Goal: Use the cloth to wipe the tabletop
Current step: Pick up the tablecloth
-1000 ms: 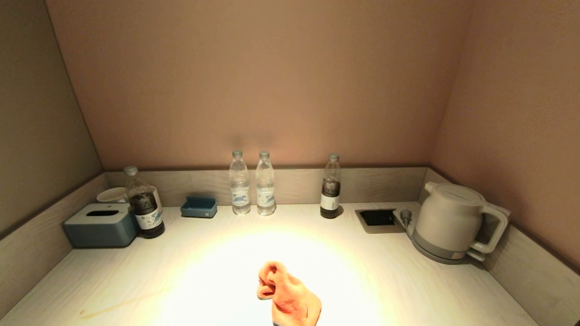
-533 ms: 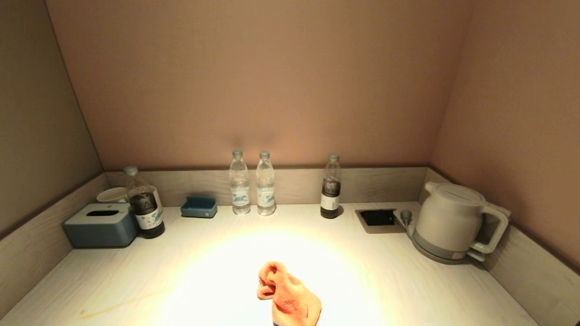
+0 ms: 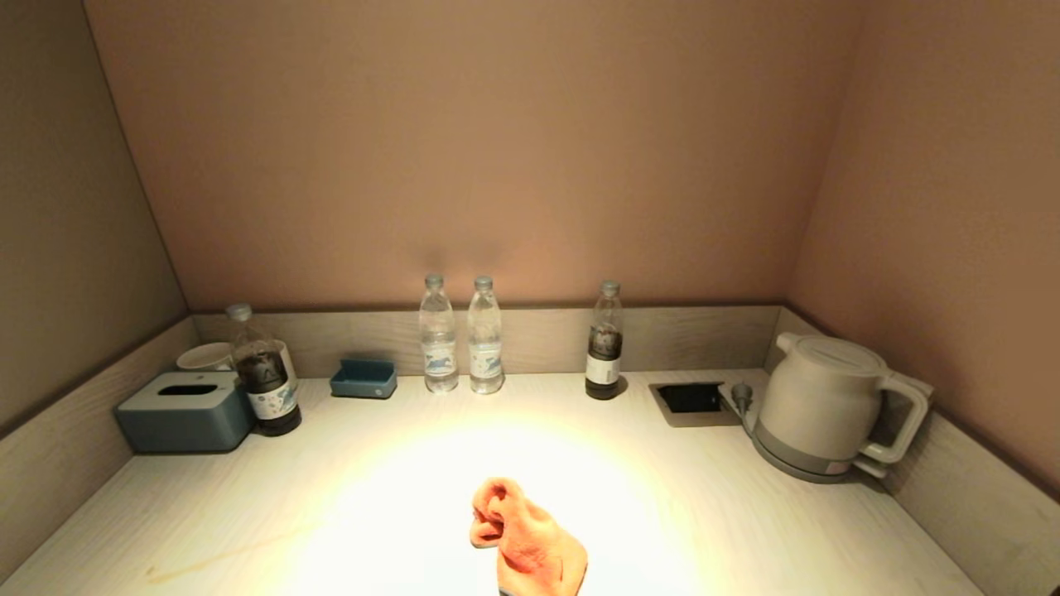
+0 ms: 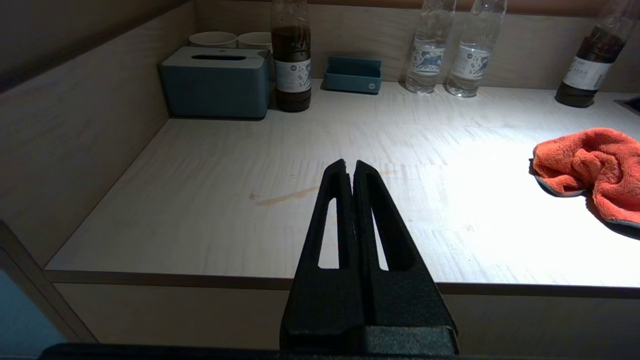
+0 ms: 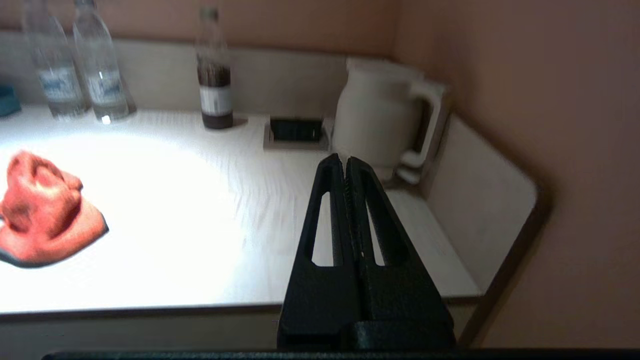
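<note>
Hovering off the tabletop's [image 4: 210, 190] front edge, left gripper [image 4: 349, 165] is clenched, empty; right gripper [image 5: 345, 160] likewise at the right end. Cloth [image 3: 526, 542] lies crumpled front-centre, touched by neither. Nothing has shifted since earlier frames.

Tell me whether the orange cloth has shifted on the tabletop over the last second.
No. In the head view the orange cloth sits crumpled in the same spot near the front edge, below the two clear water bottles, exactly as before.
</note>
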`<state>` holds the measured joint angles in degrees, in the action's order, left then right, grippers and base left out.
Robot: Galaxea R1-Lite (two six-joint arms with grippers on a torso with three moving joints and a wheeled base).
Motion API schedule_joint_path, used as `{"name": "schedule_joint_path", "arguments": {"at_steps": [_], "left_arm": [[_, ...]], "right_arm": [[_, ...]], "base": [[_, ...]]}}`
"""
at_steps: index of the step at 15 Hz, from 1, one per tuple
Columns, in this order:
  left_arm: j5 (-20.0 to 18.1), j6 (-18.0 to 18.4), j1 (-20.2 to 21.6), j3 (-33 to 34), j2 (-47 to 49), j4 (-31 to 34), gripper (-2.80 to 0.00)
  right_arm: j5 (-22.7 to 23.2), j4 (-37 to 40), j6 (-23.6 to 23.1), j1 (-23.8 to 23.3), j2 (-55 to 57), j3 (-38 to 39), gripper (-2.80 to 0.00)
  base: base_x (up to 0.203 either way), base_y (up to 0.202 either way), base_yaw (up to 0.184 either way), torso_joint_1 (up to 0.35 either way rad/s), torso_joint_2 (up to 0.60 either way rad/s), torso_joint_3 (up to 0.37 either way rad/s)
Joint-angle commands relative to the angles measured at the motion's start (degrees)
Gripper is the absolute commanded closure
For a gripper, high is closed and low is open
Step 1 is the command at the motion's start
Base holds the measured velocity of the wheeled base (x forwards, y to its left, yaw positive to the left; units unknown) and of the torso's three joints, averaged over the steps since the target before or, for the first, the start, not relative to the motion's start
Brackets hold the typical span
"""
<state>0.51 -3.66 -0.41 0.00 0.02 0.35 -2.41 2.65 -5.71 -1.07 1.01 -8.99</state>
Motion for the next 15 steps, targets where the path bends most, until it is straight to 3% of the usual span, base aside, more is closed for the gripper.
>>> {"name": "schedule_joint_path", "arguments": {"at_steps": [1, 7, 12, 15], "left_arm": [[0.02, -0.03, -0.02, 0.00, -0.02, 0.00, 0.00], [0.02, -0.03, -0.02, 0.00, -0.02, 0.00, 0.00], [0.00, -0.01, -0.02, 0.00, -0.02, 0.02, 0.00], [0.02, 0.05, -0.02, 0.00, -0.02, 0.00, 0.00]], "right_arm": [[0.79, -15.39, -0.24, 0.02, -0.97, 8.33, 0.00], [1.13, -8.61, 0.64, 0.02, -1.01, 8.99, 0.00], [2.24, -2.14, 5.24, 0.02, -1.01, 8.83, 0.00], [1.98, -2.92, 7.46, 0.02, -1.01, 8.99, 0.00]], "base": [[0.000, 0.000, 0.000, 0.000, 0.00, 0.000], [0.000, 0.000, 0.000, 0.000, 0.00, 0.000], [0.000, 0.000, 0.000, 0.000, 0.00, 0.000], [0.000, 0.000, 0.000, 0.000, 0.00, 0.000]]}}
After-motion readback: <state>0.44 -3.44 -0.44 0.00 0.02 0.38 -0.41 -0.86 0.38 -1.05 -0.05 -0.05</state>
